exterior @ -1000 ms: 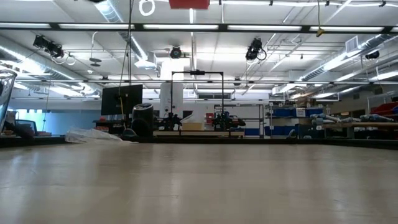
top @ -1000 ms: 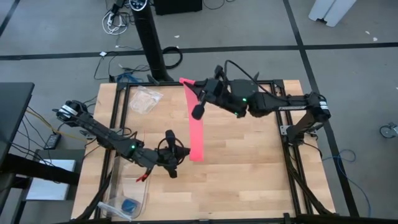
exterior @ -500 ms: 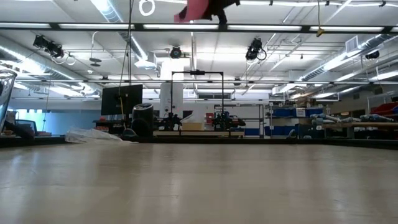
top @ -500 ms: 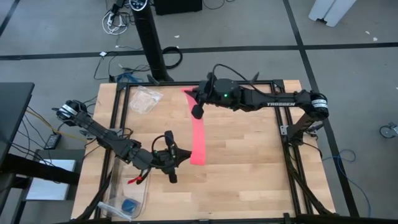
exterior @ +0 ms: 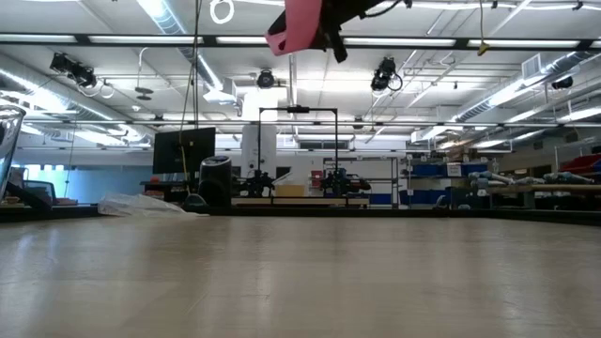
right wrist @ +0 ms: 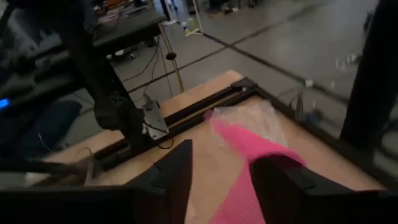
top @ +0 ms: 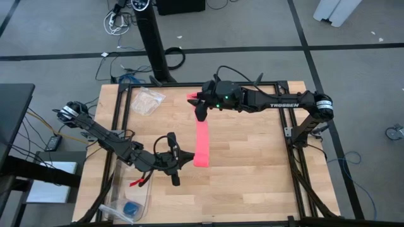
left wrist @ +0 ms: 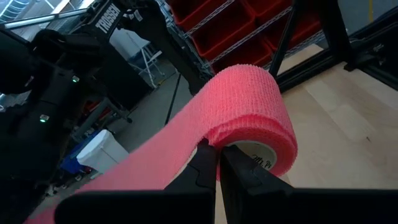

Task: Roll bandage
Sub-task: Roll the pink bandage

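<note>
Left end effector (top: 178, 161) in the lower-left centre of the high view, fingers pressed together, pinching the rolled end of the bandage (top: 201, 142); roll sits against its fingertips (left wrist: 208, 163) in the left wrist view; pink strip runs up the desk (top: 252, 164) toward the right end effector (top: 199, 104) at upper centre, fingers spread, strip's far end lying between them.

Bandage (top: 202, 142) — between right gripper (top: 201, 108), left gripper (top: 184, 160)
</note>
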Controlling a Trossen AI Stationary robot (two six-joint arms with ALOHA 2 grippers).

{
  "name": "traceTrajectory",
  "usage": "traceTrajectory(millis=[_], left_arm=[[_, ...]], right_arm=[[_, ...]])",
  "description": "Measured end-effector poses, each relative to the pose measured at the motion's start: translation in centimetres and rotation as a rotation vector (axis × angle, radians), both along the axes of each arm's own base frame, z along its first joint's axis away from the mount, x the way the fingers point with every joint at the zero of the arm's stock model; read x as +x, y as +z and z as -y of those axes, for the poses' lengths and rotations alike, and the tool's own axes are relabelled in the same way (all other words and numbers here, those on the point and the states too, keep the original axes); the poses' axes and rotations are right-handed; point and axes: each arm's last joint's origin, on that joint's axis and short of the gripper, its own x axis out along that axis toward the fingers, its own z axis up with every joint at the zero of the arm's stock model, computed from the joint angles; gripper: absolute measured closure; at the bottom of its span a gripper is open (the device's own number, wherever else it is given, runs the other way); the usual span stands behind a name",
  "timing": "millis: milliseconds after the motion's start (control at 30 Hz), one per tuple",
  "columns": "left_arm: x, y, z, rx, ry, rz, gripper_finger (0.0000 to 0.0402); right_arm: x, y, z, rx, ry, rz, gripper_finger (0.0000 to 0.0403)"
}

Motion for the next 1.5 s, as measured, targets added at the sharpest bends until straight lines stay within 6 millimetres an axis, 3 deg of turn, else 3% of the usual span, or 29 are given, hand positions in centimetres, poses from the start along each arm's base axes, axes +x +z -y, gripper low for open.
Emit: traceTrajectory(millis=[200,433,633,733,833,1167,1367,1500], left_arm=[[0.0,0.0,0.0,-0.003,0.0,0.0,0.0393],[-0.1,0.2,-0.1,-0.047,0.004,0.013,0.0393],[-1.0,1.5,-0.6,-0.119,0.008,0.056,0.0393],[-1.9,2.5,-1.1,-0.162,0.01,0.083,0.0393],[-2.7,3.5,-1.6,-0.189,0.009,0.116,0.0393],[-4.3,5.5,-2.6,-0.215,0.004,0.187,0.0393],[-4.3,6.5,-2.7,-0.199,0.007,0.181,0.0393],[-4.3,7.0,-2.7,-0.197,0.006,0.179,0.0393]], right_arm=[[-0.2,-0.4,0.3,0.135,-0.005,-0.005,0.02],[-0.5,0.1,0.0,0.092,0.109,-0.022,0.0188],[-4.4,2.8,-1.3,-0.053,0.166,-0.119,0.0205],[-6.2,2.4,-2.9,-0.099,0.216,-0.154,0.0218],[-7.4,-0.1,-4.7,-0.113,0.28,-0.11,0.0231],[-9.4,-12.3,-11.6,-0.186,0.375,0.24,0.0244],[-8.1,-16.1,-14.3,-0.217,0.314,0.274,0.024],[-6.7,-17.6,-14.4,-0.209,0.263,0.243,0.0218]])
